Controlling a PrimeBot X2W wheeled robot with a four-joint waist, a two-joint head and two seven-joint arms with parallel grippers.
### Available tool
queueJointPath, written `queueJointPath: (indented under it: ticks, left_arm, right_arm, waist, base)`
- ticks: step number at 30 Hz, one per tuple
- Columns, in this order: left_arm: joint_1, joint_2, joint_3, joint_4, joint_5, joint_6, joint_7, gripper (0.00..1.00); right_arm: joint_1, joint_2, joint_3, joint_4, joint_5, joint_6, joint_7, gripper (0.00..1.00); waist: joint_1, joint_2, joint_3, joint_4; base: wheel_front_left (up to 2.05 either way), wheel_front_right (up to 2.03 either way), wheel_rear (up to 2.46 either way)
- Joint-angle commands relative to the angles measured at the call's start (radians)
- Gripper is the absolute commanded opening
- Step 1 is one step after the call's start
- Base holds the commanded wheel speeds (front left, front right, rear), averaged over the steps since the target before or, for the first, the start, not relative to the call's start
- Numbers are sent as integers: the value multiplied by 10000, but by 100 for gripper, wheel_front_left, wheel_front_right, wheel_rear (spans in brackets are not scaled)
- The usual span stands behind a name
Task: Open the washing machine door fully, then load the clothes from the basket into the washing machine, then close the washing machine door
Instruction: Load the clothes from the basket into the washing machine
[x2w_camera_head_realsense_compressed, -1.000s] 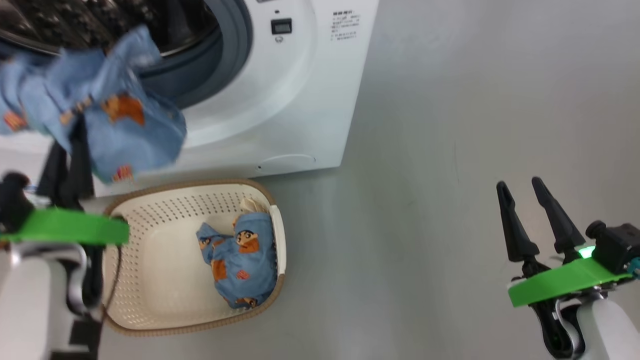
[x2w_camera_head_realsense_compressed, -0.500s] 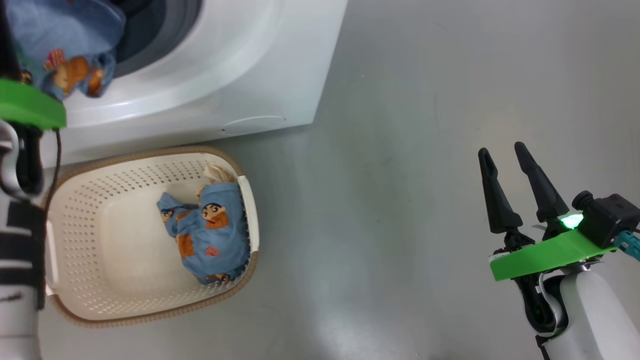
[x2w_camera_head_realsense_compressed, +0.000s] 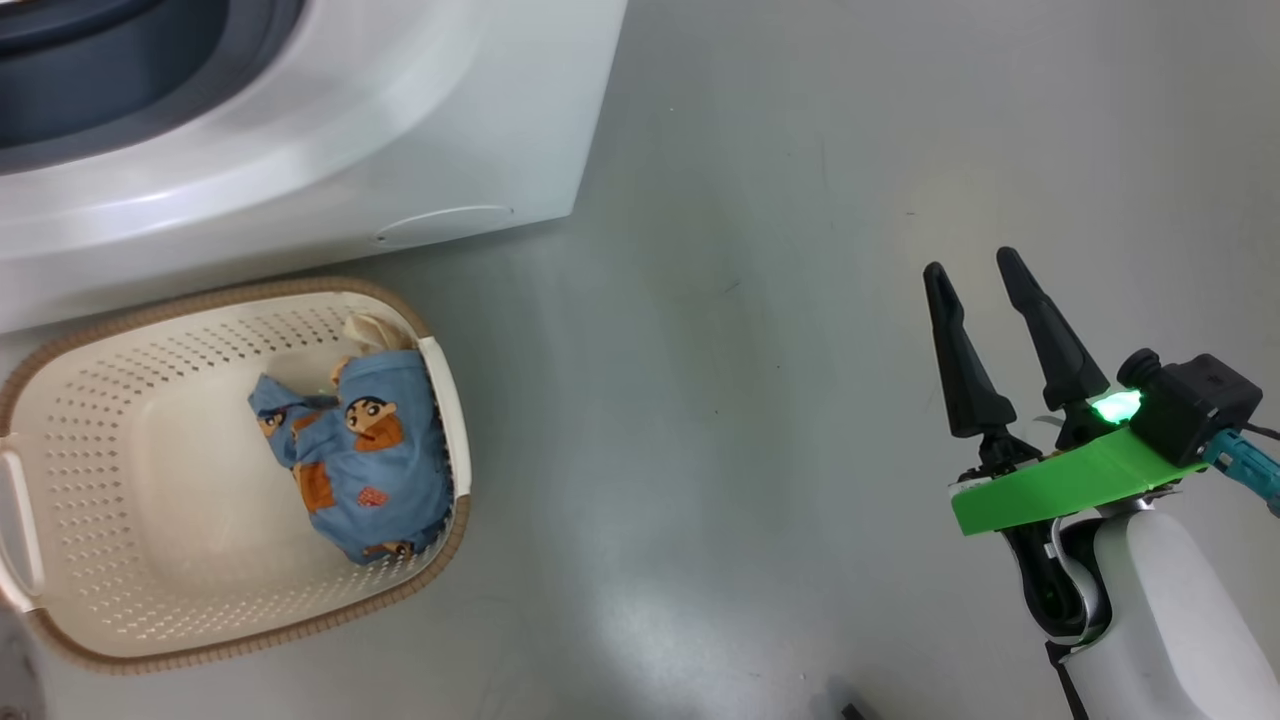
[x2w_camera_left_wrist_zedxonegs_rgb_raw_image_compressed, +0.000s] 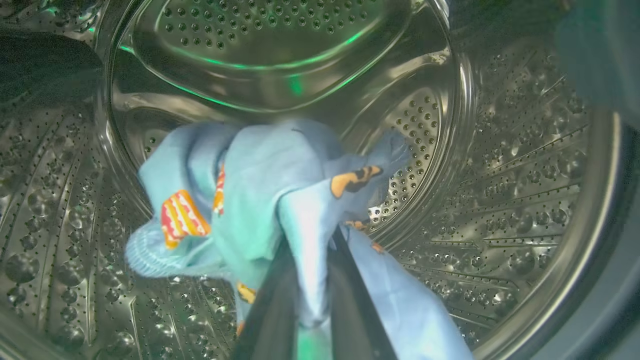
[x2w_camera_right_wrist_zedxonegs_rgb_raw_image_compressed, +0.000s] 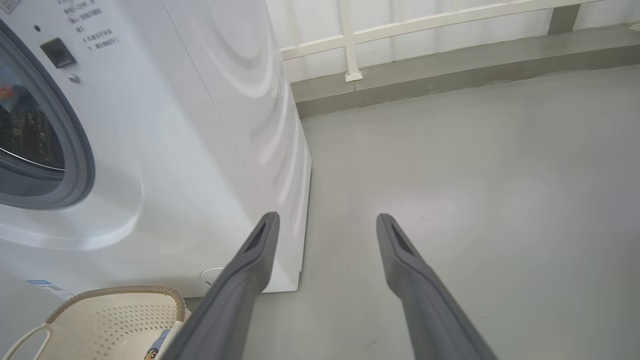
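Grey floor (x2w_camera_head_realsense_compressed: 750, 400) spreads before the white washer (x2w_camera_head_realsense_compressed: 420, 110), with the basket (x2w_camera_head_realsense_compressed: 130, 420) set just beside the machine's front, below its round flap (x2w_camera_head_realsense_compressed: 440, 225). Blue clothes (x2w_camera_head_realsense_compressed: 350, 450) printed with cartoon faces lie bunched against the basket's right end as the head view shows it. Inside the steel drum (x2w_camera_left_wrist_zedxonegs_rgb_raw_image_compressed: 500, 200), the left gripper (x2w_camera_left_wrist_zedxonegs_rgb_raw_image_compressed: 312, 240) has its fingers clamped on a blue garment (x2w_camera_left_wrist_zedxonegs_rgb_raw_image_compressed: 260, 185), which bunches over the fingertips and drapes down either side of them. The right gripper (x2w_camera_head_realsense_compressed: 972, 262) hovers over bare floor, well apart from the basket and off to the washer's right, its fingers (x2w_camera_right_wrist_zedxonegs_rgb_raw_image_compressed: 250, 280) spread apart and holding nothing. The right wrist view takes in the washer's side panel, the grey seal (x2w_camera_right_wrist_zedxonegs_rgb_raw_image_compressed: 75, 165) around the opening, a corner of the basket and a white railing (x2w_camera_right_wrist_zedxonegs_rgb_raw_image_compressed: 350, 40) along the far wall.
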Motion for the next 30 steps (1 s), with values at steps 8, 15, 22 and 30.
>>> queueJointPath:
  ticks: [8, 15, 22, 30]
  left_arm:
    - [243, 259, 621, -87, 584, 61, -57, 100]
    - [475, 74, 849, -131, 806, -21, -57, 100]
    - [947, -173, 991, -354, 982, -79, -57, 100]
    - [1889, -484, 1113, -676, 1077, -112, -57, 100]
  right_arm:
    - [-5, 19, 279, -195, -39, 16, -49, 100]
    - [5, -48, 256, -209, -61, 16, -49, 100]
    - [-14, -121, 245, -199, -70, 16, -49, 100]
    - [89, -200, 200, -184, -76, 16, -49, 100]
  waist:
    - [-1, -1, 55, -62]
    - [-1, -1, 17, 45]
    - [-1, -1, -110, 127]
    - [-1, -1, -341, 262]
  base:
    - [0, 0, 0]
    - [0, 0, 0]
    - [0, 0, 0]
    - [0, 0, 0]
